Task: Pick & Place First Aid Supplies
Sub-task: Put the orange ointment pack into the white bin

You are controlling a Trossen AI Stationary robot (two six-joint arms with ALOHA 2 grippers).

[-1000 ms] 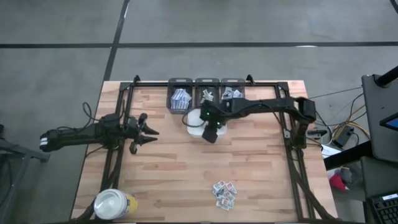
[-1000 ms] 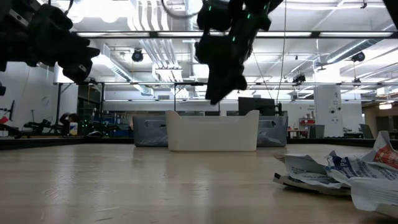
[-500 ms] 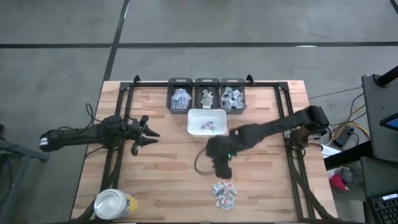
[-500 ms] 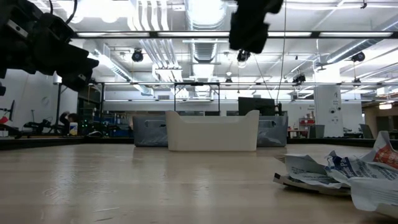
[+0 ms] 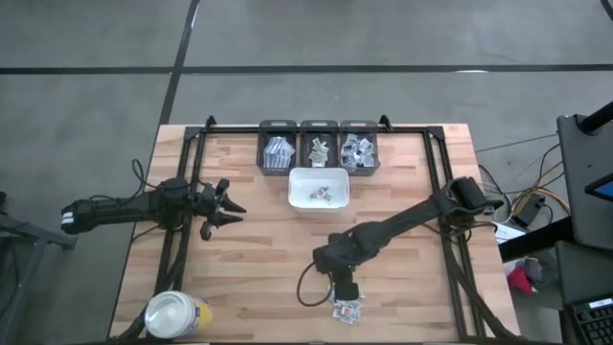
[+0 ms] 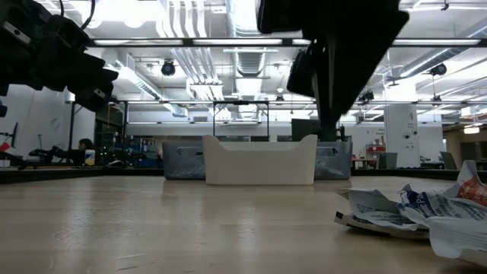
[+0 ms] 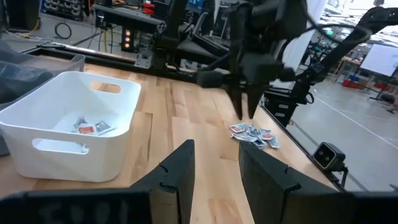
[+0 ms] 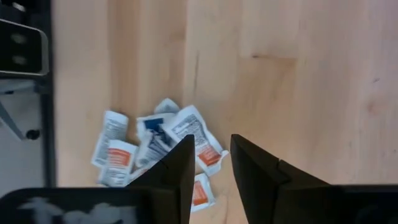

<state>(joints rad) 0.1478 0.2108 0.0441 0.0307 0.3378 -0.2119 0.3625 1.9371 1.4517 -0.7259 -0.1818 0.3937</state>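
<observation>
The right gripper (image 5: 343, 286) hangs directly above the pile of packets (image 5: 347, 303), fingers a little apart and holding nothing, well away from the white tray (image 5: 319, 189). The left gripper (image 5: 230, 205), fingers apart too, waits much farther from the pile.

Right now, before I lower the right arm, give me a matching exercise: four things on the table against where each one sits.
Things:
1. white rectangular plastic tray
2. round white-lidded yellow jar
3. loose pile of small white paper packets
4. three dark plastic bins

Places:
A. near left corner of the wooden table
B. in a row along the far edge
C. under the right gripper, near the front edge
D. just in front of the bins, a few packets inside

Pairs: 1-D, 2-A, 3-C, 4-B
</observation>
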